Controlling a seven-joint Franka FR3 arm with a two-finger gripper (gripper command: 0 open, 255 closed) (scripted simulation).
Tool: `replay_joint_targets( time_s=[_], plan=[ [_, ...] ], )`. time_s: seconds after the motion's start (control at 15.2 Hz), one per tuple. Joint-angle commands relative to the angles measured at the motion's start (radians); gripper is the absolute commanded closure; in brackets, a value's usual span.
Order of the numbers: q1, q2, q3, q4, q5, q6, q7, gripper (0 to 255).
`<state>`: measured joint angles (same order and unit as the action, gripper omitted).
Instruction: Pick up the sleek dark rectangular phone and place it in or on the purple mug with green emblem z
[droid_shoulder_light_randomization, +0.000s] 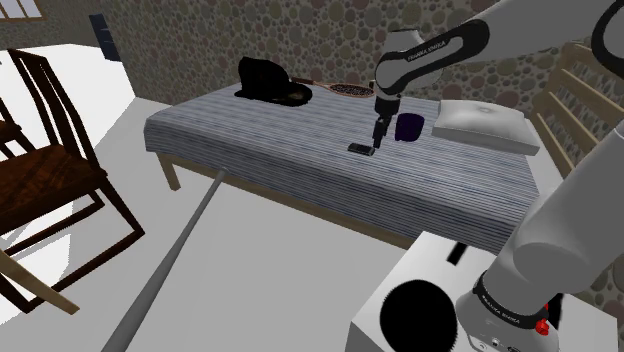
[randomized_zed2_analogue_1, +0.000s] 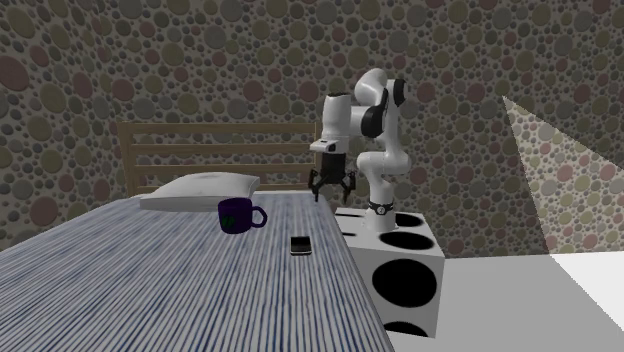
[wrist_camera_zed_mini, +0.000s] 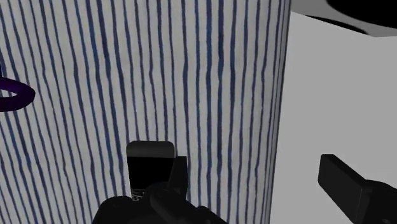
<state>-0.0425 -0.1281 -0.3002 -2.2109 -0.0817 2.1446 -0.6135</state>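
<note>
The dark phone (droid_shoulder_light_randomization: 360, 149) lies flat on the striped bed (droid_shoulder_light_randomization: 250, 130). It sits just under the gripper (droid_shoulder_light_randomization: 377, 143), below one finger rather than centred between the two. The purple mug (droid_shoulder_light_randomization: 409, 127) stands near, beyond the hand. The fingers (wrist_camera_zed_mini: 347, 184) are spread wide and hold nothing. This looks like the approach for the pick. Next the hand should shift to centre over the phone, then lower and close. The arm reaches out from the stand (randomized_zed2_analogue_1: 372, 250), wrist pointing down.

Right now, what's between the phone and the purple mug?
Nothing but bare striped bedcover lies between the phone and the mug, seen in the second exterior view.
</note>
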Motion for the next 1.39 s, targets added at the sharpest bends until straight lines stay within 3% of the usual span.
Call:
replay_joint_targets(
  time_s=[0.0,0.59,1.32],
  plan=[
    [-0.002,0.089,-0.019,0.061,0.032,0.027,-0.065,0],
    [-0.071,0.448,-0.021,0.376,0.184,0.054,-0.308,0],
    [-0.081,0.505,-0.010,0.350,0.208,0.135,-0.323,0]
  ],
)
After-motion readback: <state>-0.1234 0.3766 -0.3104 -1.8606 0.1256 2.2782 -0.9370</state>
